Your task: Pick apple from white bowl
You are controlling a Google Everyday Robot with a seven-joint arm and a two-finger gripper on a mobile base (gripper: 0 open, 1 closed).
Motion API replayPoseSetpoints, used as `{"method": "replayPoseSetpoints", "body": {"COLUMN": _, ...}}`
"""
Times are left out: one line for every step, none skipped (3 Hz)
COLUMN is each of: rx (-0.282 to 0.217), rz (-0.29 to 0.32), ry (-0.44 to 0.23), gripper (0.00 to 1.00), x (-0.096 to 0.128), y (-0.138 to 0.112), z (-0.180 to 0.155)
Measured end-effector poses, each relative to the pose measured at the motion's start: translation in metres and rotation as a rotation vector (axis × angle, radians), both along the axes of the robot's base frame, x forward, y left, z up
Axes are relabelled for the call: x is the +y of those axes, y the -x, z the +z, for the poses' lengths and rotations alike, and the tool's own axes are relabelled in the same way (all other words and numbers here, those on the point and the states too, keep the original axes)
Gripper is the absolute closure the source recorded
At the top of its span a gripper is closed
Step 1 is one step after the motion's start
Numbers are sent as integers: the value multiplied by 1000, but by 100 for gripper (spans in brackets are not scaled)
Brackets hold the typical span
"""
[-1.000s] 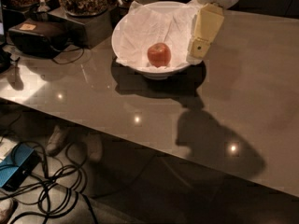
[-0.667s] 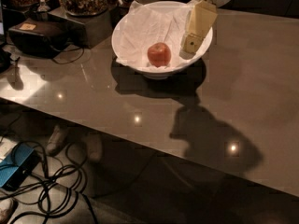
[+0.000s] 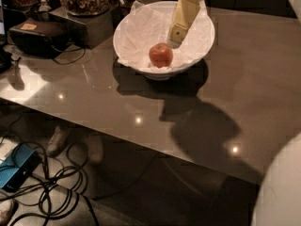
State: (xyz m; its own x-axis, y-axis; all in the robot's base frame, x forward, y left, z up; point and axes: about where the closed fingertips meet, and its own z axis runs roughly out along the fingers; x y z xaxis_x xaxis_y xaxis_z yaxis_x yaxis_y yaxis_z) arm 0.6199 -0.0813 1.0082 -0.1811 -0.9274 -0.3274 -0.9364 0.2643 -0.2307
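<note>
One red-orange apple (image 3: 161, 55), dimpled top, in paper-lined white bowl (image 3: 162, 72), end effector (image 3: 177, 35) just beside, grip unclear.

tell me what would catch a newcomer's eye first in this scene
The large round white bowl, lined with crumpled white paper, is the brightest thing, standing toward the far side of the dark glossy table. A small round red-orange apple sits in its middle. The pale yellow gripper reaches down into the bowl from above, close behind the apple on its right.
</note>
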Motion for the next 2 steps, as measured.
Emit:
{"method": "replayPoseSetpoints", "body": {"rx": 24, "rz": -9, "ry": -4, "gripper": 6, "x": 7, "y": -19, "z": -11}}
{"method": "replayPoseSetpoints", "body": {"rx": 51, "rz": -17, "ry": -4, "gripper": 7, "x": 14, "y": -33, "z": -25}}
